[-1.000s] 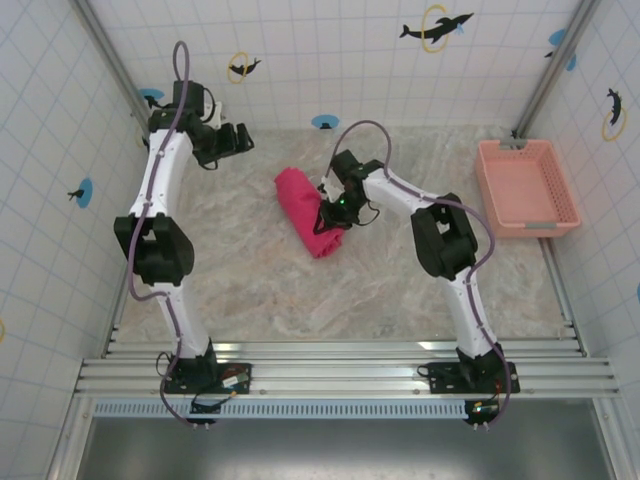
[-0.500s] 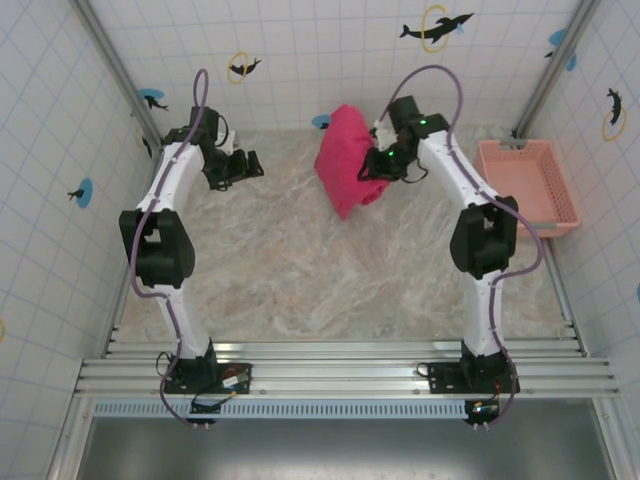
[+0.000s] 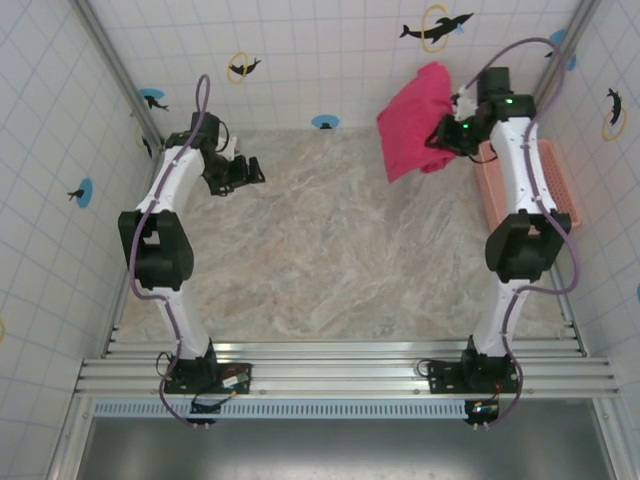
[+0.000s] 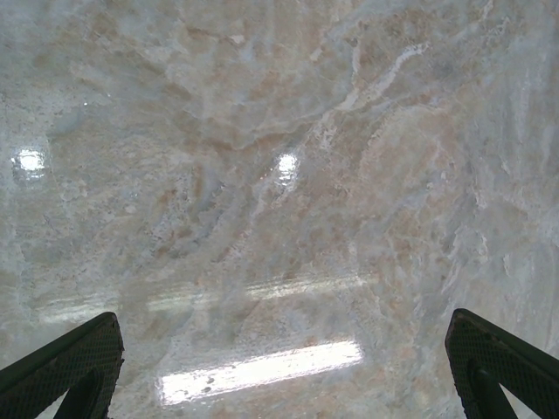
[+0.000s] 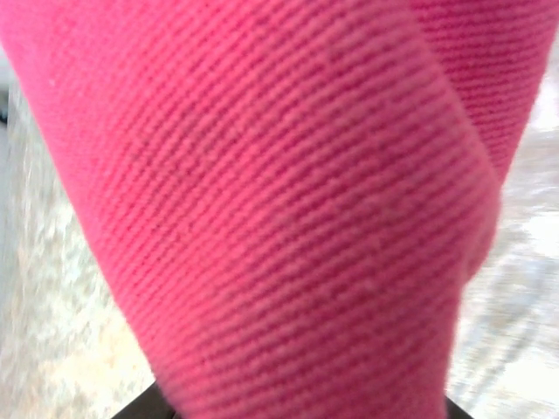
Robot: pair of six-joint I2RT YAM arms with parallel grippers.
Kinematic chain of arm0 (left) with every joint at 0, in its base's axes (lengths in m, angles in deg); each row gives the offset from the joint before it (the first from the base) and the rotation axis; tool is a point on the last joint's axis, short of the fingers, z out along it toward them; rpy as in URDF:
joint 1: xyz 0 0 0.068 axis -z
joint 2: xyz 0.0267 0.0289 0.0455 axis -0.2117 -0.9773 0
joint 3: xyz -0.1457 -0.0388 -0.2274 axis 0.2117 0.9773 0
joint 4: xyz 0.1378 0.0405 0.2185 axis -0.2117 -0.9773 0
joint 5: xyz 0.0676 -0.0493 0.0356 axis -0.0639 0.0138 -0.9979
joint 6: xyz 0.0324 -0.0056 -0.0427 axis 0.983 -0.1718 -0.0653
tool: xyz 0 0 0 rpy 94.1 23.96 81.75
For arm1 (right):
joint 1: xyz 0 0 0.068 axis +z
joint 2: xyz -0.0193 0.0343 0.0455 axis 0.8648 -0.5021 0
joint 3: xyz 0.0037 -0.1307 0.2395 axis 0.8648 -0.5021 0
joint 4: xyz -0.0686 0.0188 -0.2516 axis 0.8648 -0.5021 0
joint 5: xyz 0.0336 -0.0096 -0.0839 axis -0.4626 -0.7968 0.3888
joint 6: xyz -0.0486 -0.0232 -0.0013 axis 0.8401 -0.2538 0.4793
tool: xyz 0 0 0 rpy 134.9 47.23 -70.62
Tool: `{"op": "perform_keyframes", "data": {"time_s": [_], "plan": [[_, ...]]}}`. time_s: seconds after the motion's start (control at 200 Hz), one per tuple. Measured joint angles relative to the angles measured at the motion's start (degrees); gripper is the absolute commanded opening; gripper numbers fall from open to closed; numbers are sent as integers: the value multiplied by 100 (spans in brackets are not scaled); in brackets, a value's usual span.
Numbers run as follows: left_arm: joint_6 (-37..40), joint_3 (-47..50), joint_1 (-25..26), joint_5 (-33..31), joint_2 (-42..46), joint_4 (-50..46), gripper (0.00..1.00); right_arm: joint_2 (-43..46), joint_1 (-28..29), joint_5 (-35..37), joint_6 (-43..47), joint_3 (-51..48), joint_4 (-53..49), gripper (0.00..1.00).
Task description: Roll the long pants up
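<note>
A pale marbled worktop (image 4: 279, 131) lies below, glossy with bright light reflections (image 4: 262, 371). The left jaws stand wide apart, with dark fingertips (image 4: 70, 367) in both bottom corners.

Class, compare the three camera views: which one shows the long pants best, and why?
The top external view: the whole pair of long pants hangs in the right jaws. The right wrist view gives a close-up of pink weave; the left wrist view faces the tabletop.

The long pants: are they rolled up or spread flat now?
Neither. The long pants hang loosely, held above the table by the right pincer.
</note>
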State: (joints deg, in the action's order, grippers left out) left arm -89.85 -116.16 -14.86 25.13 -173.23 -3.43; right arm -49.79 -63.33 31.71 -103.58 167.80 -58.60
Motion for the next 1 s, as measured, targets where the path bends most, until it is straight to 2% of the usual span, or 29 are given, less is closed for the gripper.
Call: {"op": "perform_keyframes", "data": {"time_s": [0.26, 0.41, 0.601, 0.826, 1.001], "plan": [[127, 409, 0, 44, 105, -61, 97, 761, -1696, 162, 142, 44, -144, 0], [199, 426, 0, 44, 109, -175, 97, 955, -2201, 348, 428, 269, -457, 0], [306, 426, 0, 46, 109, -328, 97, 955, -2173, 640, 1193, 492, -1027, 0], [409, 424, 0, 24, 109, -562, 97, 931, -1897, 1460, 1788, 492, -1405, 0], [431, 424, 2, 24, 109, -645, 97, 916, -1410, 2350, 1952, 348, -1467, 0]]}}
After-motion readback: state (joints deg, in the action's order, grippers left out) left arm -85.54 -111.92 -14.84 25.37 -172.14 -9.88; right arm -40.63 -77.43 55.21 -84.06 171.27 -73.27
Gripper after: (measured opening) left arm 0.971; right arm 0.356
